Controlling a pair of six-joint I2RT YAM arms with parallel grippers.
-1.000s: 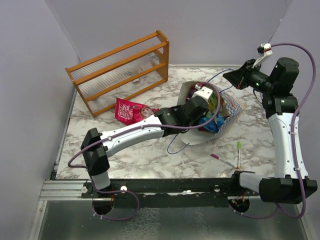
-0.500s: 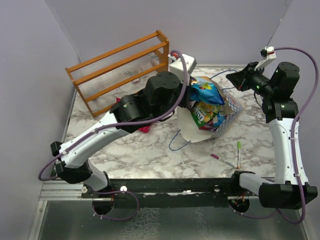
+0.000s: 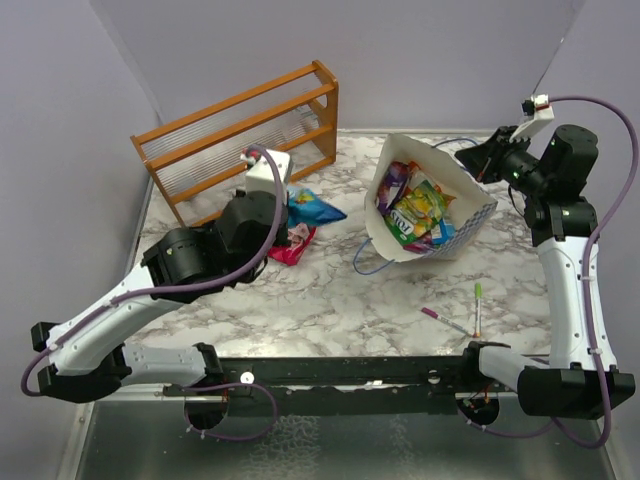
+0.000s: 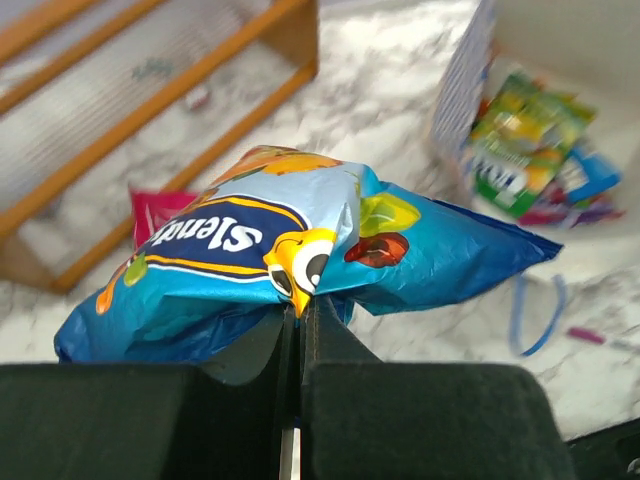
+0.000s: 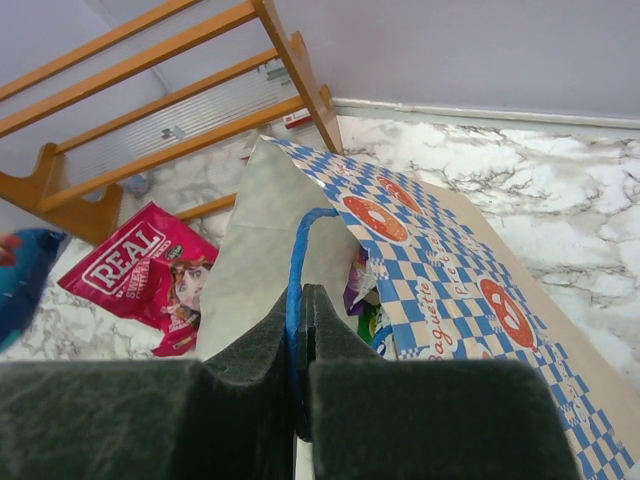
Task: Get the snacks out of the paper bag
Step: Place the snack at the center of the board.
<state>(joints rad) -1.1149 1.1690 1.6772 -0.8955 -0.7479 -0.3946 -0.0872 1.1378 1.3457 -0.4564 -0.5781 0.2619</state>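
My left gripper (image 3: pixel 291 204) (image 4: pixel 300 306) is shut on the edge of a blue snack packet (image 3: pixel 312 208) (image 4: pixel 250 250). It holds the packet above the table, left of the paper bag (image 3: pixel 472 216) (image 5: pixel 455 290) and over a red packet (image 3: pixel 290 246) (image 5: pixel 140 265) that lies flat on the marble. My right gripper (image 3: pixel 472 160) (image 5: pixel 303 300) is shut on the bag's blue cord handle (image 5: pixel 296 250) and holds that side of the bag up. The bag's mouth faces left. Several green, purple and blue snacks (image 3: pixel 415 210) (image 4: pixel 525 140) lie inside it.
A wooden rack (image 3: pixel 240 135) stands at the back left. A pink marker pen (image 3: pixel 443 320) and a green one (image 3: pixel 478 305) lie near the front right. The bag's other blue handle (image 3: pixel 362 266) trails on the marble in front of its mouth.
My left arm drew out of the bag with the blue packet and swung left, toward the red packet. The bag's mouth now stands open and uncovered. The right gripper kept its hold.
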